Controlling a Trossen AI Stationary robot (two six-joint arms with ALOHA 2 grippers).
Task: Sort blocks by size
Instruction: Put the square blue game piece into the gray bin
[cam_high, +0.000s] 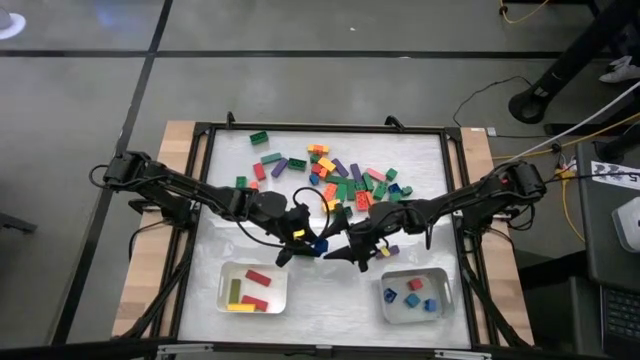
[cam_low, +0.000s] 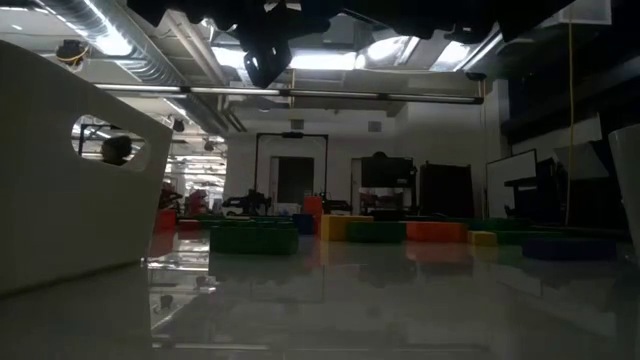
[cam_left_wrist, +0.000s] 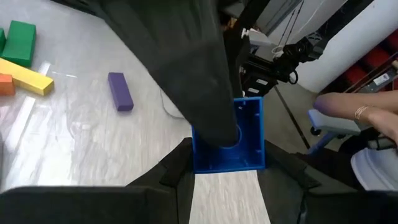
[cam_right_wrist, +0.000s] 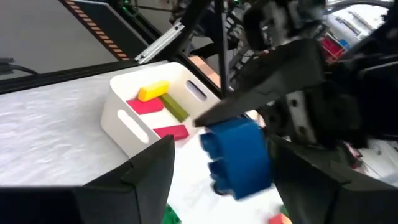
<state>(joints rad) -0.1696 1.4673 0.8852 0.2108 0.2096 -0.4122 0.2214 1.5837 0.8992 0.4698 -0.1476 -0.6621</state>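
The left gripper (cam_high: 303, 240), above mid-worktop, pinches a short blue block (cam_left_wrist: 229, 144) by its smooth sides, a light, rigid, slippery thing, while the right gripper (cam_high: 352, 250) waits beside it, fingers wide and empty.

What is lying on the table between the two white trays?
Nothing: in the high view the tabletop between the left tray and the right tray is bare. Both grippers hover farther back, not between them.

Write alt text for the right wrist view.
A blue block hangs in the left gripper, framed between the right gripper's own open dark fingers. Behind it, on the white table, a white tray holds long yellow, red and olive blocks.
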